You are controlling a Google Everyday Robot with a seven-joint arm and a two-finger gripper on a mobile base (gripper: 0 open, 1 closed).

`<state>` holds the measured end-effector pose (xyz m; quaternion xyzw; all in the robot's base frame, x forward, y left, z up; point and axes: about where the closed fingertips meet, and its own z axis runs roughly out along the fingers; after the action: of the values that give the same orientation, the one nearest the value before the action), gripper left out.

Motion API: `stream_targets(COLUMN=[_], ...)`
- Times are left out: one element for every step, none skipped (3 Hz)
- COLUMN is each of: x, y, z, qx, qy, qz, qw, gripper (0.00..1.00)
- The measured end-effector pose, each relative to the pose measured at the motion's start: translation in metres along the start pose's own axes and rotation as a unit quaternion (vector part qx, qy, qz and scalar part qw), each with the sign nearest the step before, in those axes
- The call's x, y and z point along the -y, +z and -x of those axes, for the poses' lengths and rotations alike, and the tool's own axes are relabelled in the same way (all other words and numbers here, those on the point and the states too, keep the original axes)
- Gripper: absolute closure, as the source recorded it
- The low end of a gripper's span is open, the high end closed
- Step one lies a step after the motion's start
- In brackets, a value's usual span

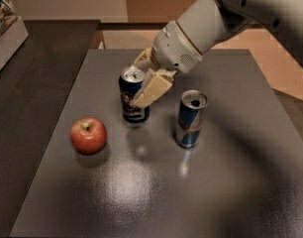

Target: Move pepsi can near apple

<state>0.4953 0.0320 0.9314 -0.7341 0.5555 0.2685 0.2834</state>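
Observation:
The pepsi can (131,97), short and dark navy with a silver top, is upright near the middle of the dark table. My gripper (144,81) is shut on the pepsi can, with one cream finger (151,88) across its right side. The red apple (88,135) sits on the table to the lower left of the can, a short gap away.
A taller blue-and-silver can (190,118) stands upright to the right of the pepsi can. The dark table (156,192) has its left edge near a dark counter (27,83). A box (5,26) sits at the far left.

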Motion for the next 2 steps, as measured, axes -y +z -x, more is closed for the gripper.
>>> stream_targets(x=[-0.003,-0.001], y=[0.016,0.028], z=[0.006,0.002], qx=[-0.001,-0.010], qy=[-0.012,-0.012], qz=[0.014,0.018], qw=[0.9998,0.9997], gripper=[1.00,0.84])
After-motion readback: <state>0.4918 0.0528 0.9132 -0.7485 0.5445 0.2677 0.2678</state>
